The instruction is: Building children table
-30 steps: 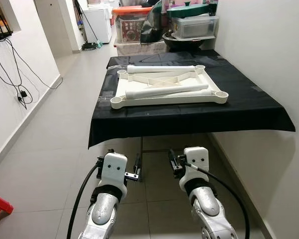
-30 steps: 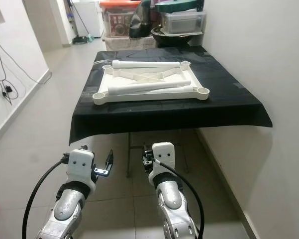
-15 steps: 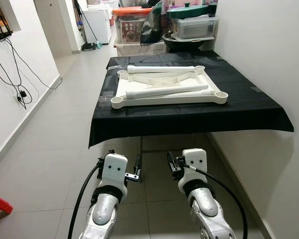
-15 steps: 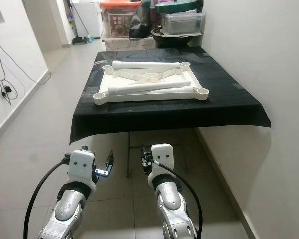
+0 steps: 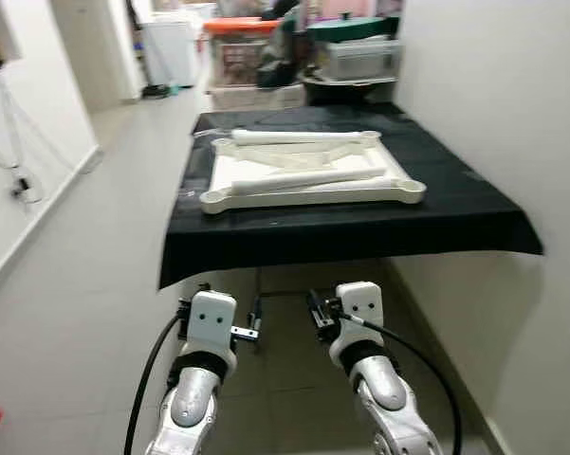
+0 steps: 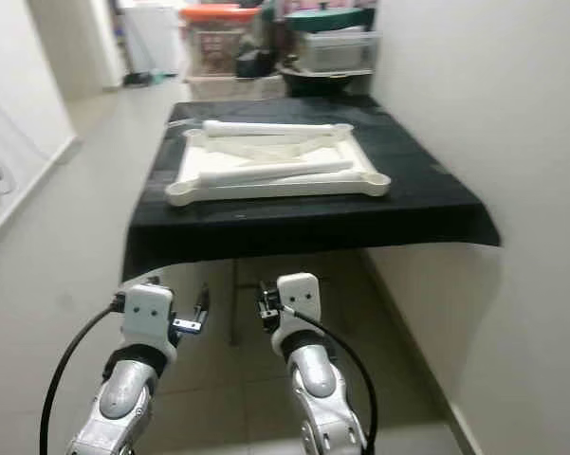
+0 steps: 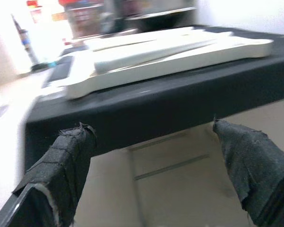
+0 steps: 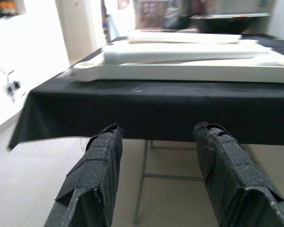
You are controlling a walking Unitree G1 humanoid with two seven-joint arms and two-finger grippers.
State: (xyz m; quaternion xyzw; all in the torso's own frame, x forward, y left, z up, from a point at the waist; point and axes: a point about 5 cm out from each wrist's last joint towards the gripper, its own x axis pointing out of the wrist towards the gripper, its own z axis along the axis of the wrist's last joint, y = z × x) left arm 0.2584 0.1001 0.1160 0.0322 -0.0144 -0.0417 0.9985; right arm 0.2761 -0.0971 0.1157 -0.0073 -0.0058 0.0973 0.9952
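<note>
A narrow corridor is seen, slightly blurred. The floor [image 5: 85, 237] is laid with pale grey tiles. A plain white wall [image 5: 484, 85] runs along the right side, and another white wall [image 5: 19, 123] with a low skirting runs along the left, where dark cables [image 5: 14, 166] are hung. A counter is draped in a black cloth [image 5: 455, 204] and set against the right wall; thin metal legs [image 8: 142, 182] are visible beneath it. Behind it, clear storage boxes [image 5: 360, 59] with coloured lids are stacked, beside a white appliance [image 5: 166, 52]. The far end is brightly lit.
</note>
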